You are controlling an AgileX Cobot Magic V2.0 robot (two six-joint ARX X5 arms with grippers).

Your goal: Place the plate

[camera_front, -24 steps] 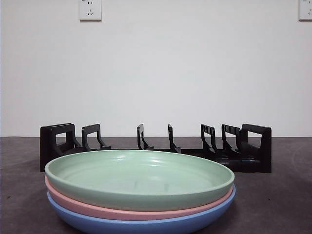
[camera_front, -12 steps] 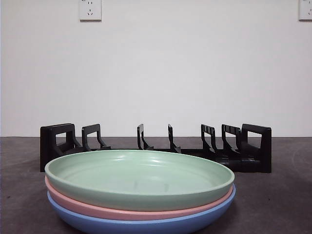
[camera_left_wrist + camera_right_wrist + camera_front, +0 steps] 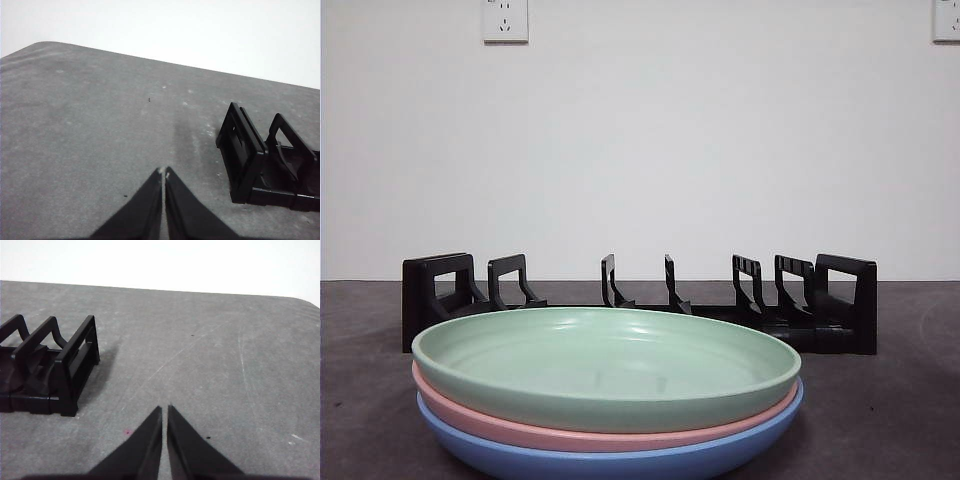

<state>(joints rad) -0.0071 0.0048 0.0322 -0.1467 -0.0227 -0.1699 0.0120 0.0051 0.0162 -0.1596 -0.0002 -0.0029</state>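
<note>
Pressed together to a thin seam, gripping nothing: left gripper (image 3: 164, 172), poised over bare grey table (image 3: 90, 130) beside one end of the black rack (image 3: 265, 167). Same for the right gripper (image 3: 164, 410), jaws all but touching and empty, poised over bare table off the rack's other end (image 3: 55, 372). Neither seen in the front view.

Largest to smallest. Grey tabletop, running back to a white wall (image 3: 640, 150) with two sockets high up, one (image 3: 505, 19) left and one (image 3: 946, 19) at the far right. Long black dish rack (image 3: 640, 300) across the rear of the table, upright dividers along its length, every slot empty. Nearer the front edge, three plates stacked and nested, lying flat: blue plate (image 3: 610, 458) at the bottom on the table, pink plate (image 3: 570, 430) within it, green plate (image 3: 605, 365) on top, its bowl empty. Stack clear of the rack, with a strip of table between.
</note>
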